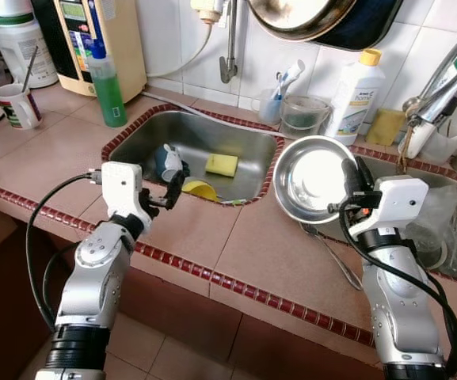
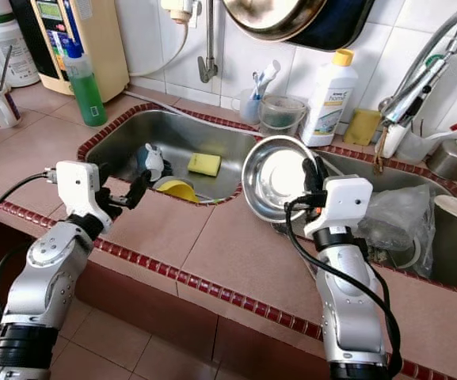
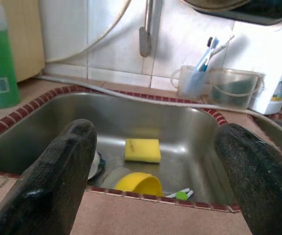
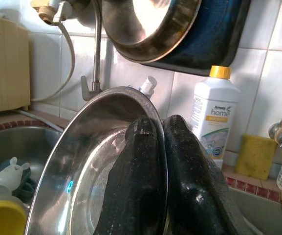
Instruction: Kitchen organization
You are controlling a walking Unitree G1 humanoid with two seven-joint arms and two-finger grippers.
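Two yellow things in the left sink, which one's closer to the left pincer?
The yellow cup, lying at the sink's near edge just beyond the open left pincer. The yellow sponge lies flat farther back, mid-basin.

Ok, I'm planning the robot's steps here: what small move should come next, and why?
Probably carry the steel bowl leftward over the sink. The right gripper has its jaws pinched on the bowl's rim, holding it tilted above the counter, while the left gripper waits open at the sink's edge.
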